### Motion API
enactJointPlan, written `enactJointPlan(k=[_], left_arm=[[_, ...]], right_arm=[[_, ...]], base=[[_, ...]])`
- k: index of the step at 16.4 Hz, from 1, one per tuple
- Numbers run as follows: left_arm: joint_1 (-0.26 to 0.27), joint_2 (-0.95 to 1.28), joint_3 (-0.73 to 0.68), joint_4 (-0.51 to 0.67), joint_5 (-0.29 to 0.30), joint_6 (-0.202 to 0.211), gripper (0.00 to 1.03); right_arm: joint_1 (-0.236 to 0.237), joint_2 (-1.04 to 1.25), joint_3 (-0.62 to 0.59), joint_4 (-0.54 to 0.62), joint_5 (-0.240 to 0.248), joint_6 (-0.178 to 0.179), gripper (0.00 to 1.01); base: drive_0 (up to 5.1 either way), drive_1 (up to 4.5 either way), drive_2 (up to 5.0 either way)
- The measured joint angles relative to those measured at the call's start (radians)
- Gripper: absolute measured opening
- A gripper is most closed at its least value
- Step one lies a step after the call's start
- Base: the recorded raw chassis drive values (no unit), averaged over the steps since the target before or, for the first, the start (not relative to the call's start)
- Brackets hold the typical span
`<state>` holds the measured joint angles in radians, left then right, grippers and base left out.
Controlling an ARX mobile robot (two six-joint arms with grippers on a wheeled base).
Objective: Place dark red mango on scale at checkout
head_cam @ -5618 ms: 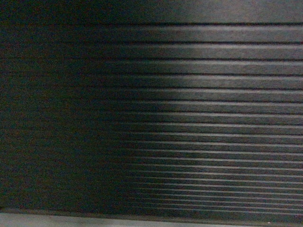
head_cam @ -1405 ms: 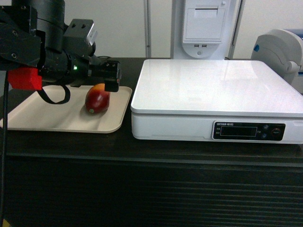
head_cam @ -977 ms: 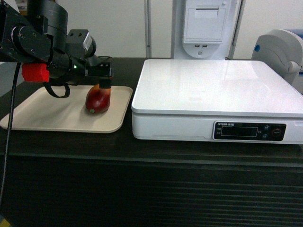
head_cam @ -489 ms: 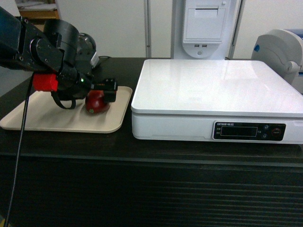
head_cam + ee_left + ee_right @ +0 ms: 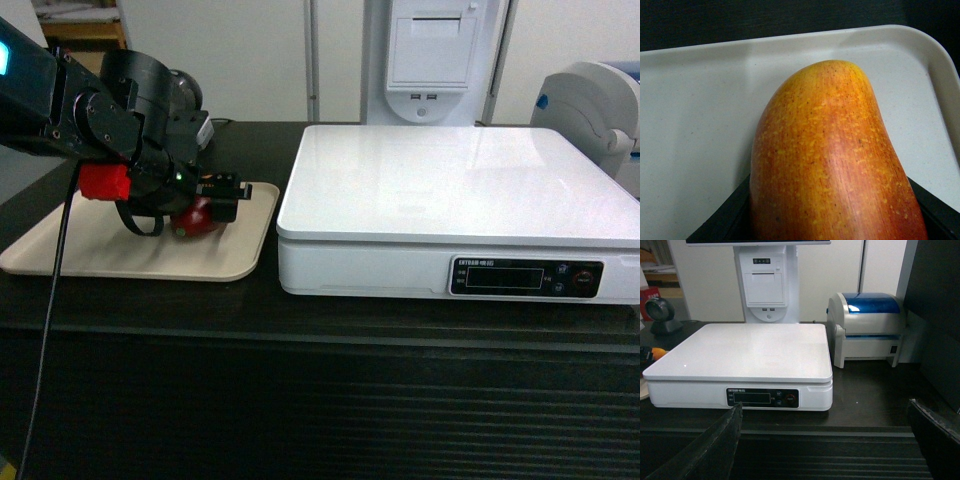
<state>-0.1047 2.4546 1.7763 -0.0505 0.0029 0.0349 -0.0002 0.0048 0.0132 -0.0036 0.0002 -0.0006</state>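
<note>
The black left arm slants down from the upper left of the head view, a red block on its wrist, and its left gripper (image 5: pixel 205 205) points low and rightward. The dark fingers (image 5: pixel 722 220) sit spread on either side of what lies between them. The right gripper's black fingers (image 5: pixel 705 450) stand wide apart, level and forward.

Head frontal; right wrist shares scale (image 5: pixel 460 195).
</note>
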Motion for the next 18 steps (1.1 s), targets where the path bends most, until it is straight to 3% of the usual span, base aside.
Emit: enactJointPlan(k=[1, 7, 10, 12, 16, 18], left_arm=[[0.0, -0.007, -0.016, 0.016, 0.0, 0.0, 0.62], [-0.024, -0.248, -0.2, 0.144, 0.003, 0.014, 0.61], [-0.159, -0.435, -0.229, 0.187, 0.016, -0.002, 0.6], [-0.294, -0.457, -0.224, 0.188, -0.016, -0.029, 0.6], [-0.454, -0.368, -0.169, 0.162, -0.063, -0.09, 0.6], [-0.504, -0.304, -0.103, 0.127, -0.071, -0.141, 0.6]], right_arm=[[0.0, 0.0, 0.0, 0.0, 0.0, 0.0, 0.98], [0.0, 0.0, 0.0, 0.0, 0.0, 0.0, 0.98], [0.0, 0.0, 0.0, 0.0, 0.0, 0.0, 0.98], [0.0, 0.0, 0.0, 0.0, 0.0, 0.0, 0.98], [0.0, 0.0, 0.0, 0.0, 0.0, 0.0, 0.98], [0.0, 0.0, 0.0, 0.0, 0.0, 0.0, 0.98]], base=[[0.0, 0.0, 0.0], [0.0, 0.0, 0.0], [0.0, 0.0, 0.0], [0.0, 0.0, 0.0], [0.0, 0.0, 0.0], [0.0, 0.0, 0.0]])
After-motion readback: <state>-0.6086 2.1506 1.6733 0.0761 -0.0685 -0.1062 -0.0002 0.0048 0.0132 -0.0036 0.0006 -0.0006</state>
